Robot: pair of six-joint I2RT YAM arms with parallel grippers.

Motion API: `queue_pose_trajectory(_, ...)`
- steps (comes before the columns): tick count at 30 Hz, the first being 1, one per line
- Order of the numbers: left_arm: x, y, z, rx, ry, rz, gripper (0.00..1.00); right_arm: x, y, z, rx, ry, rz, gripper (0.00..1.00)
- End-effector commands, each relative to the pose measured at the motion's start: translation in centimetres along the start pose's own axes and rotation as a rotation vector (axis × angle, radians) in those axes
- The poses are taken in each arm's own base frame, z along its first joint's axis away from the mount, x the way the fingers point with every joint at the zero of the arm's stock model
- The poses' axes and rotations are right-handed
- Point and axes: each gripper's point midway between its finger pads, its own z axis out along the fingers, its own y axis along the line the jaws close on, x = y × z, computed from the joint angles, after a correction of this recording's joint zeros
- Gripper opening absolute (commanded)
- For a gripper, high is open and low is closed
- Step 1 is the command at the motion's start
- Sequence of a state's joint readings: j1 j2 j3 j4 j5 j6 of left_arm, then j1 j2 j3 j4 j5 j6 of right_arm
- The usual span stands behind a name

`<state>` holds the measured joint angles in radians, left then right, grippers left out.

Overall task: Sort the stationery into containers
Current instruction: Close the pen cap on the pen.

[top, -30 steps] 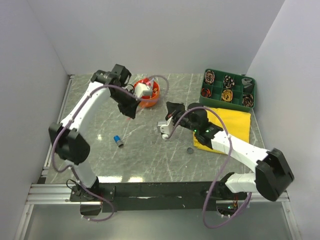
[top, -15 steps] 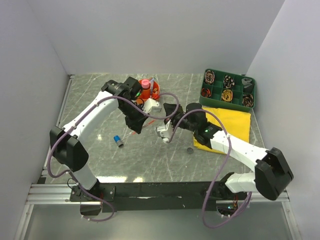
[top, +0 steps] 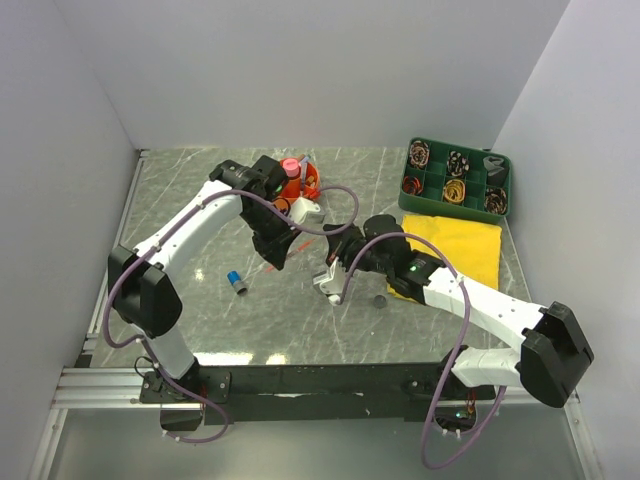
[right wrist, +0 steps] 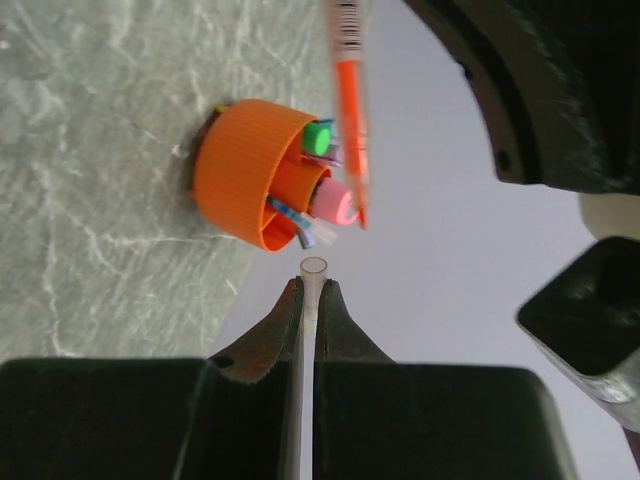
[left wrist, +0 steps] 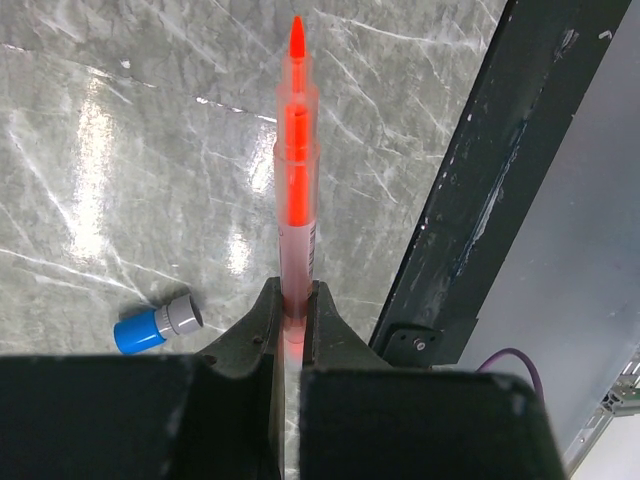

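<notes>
Left gripper (left wrist: 293, 300) is pressed onto the lower barrel of an uncapped orange marker (left wrist: 296, 170), whose pointed tip sticks out well past the fingers over the marbled table (left wrist: 120, 150). The right gripper (right wrist: 312, 295) pinches a thin clear tube (right wrist: 313, 268), with only its open round end showing above the jaws. Just above and to the right of that open end, the right wrist view shows the marker's orange tip hanging, a barcode on its barrel higher up. The two look close but apart. Behind them in that view stands the round orange organiser (right wrist: 245, 175), with a green cap (right wrist: 318, 137) and a pink tube (right wrist: 335, 203) poking out of it. The left wrist view shows none of this. It shows instead a blue cap (left wrist: 158, 325) lying on the table beside the fingers, and a dark rail (left wrist: 500, 200) along the table edge. From above, the two grippers meet near mid-table just in front of the organiser (top: 308, 185). There the marker is only a red sliver and the clear tube cannot be made out. A dark disc (top: 380, 300) lies beside the right arm. The green tray (top: 406, 200) sits at the far right, touching the yellow cloth (top: 465, 245).
</notes>
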<state>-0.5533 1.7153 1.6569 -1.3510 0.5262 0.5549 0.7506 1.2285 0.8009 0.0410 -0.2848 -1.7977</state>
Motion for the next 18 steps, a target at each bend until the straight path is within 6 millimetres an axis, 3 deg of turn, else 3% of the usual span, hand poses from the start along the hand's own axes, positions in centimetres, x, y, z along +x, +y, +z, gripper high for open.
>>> queue_pose_trajectory(1,-0.2,-0.8,-0.3,0.035,-0.011,-0.042,0.01,0.4,-1.0,-0.5,-0.020,0.030,-0.043,0.00)
queue_pose_trajectory(18,-0.2,0.3,0.7,0.072,-0.002,-0.093,0.01,0.0,-1.8,0.1,-0.024,0.036,-0.009,0.00)
